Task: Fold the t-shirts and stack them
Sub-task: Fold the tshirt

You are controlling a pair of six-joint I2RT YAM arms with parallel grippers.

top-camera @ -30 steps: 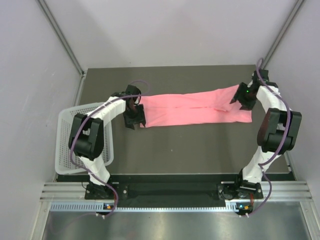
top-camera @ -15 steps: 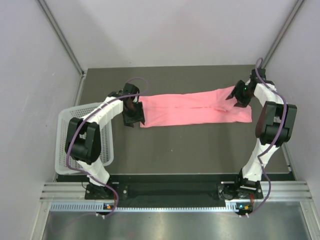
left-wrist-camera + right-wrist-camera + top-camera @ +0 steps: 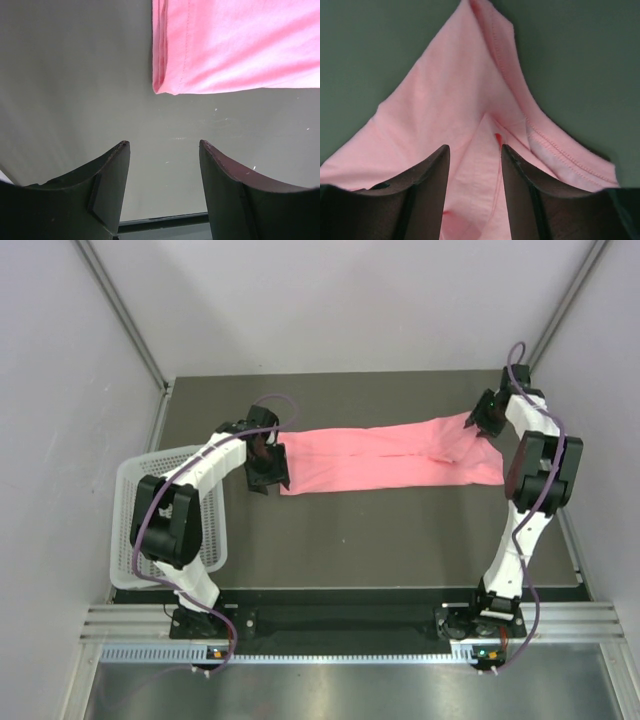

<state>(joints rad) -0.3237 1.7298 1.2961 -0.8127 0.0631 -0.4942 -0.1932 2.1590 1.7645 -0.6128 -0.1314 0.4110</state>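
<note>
Item: t-shirt, pink, thin/limp/light, pinch at hemmed corners; left gripper open, empty, by 9 o'clock end; right gripper astride 2 o'clock corner, hold can't tell.

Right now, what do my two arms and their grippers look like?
The left arm and right arm have white links and bulky black joints. A thin purple cable loops along each. The left gripper and right gripper each have two matte black curved fingers tapering to blunt tips.
</note>
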